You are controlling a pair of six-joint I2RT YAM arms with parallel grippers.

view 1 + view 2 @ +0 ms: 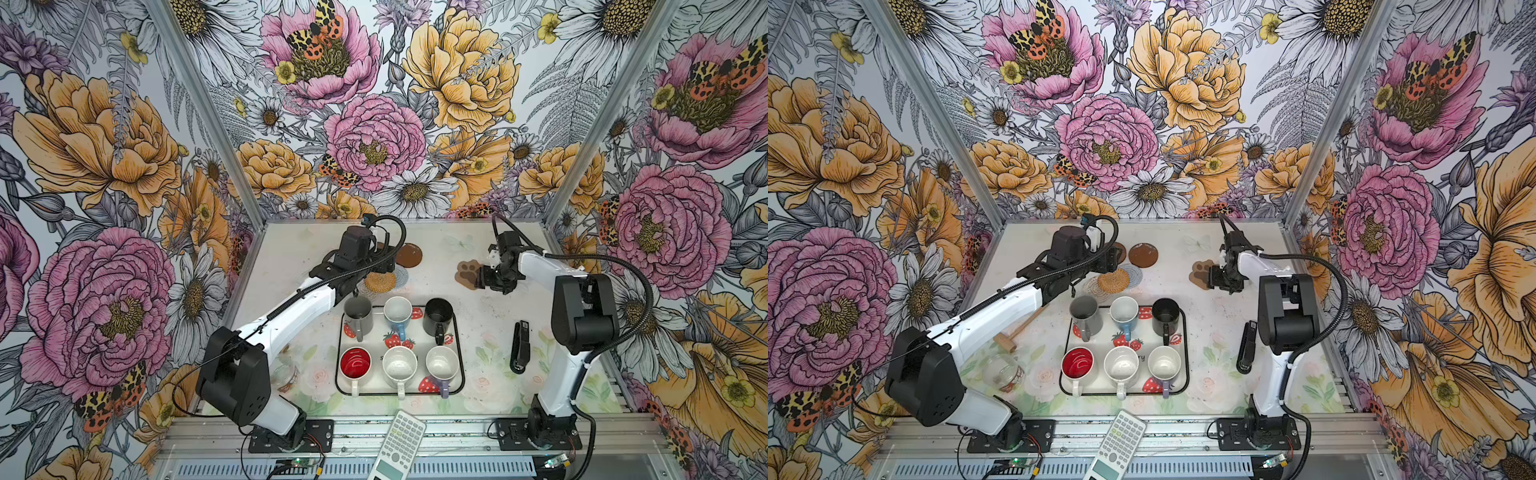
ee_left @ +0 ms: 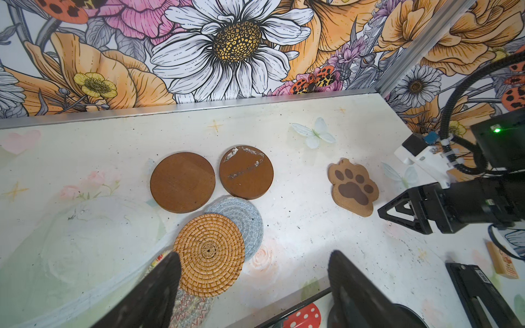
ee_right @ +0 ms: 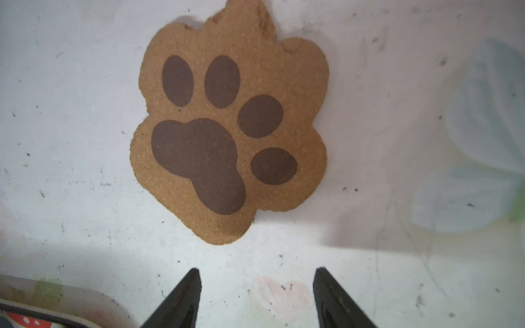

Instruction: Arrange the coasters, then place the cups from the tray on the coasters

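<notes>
while the right gripper [image 3: 257,272] hangs parted and empty just short of the paw coaster [image 3: 227,127], lying flat beyond the tray [image 1: 376,388], its thin edge could slip the jaws; the left gripper [image 2: 254,254], likewise parted, could drag the blue-grey coaster [image 2: 241,215] under the rattan coaster [image 2: 209,254].
</notes>
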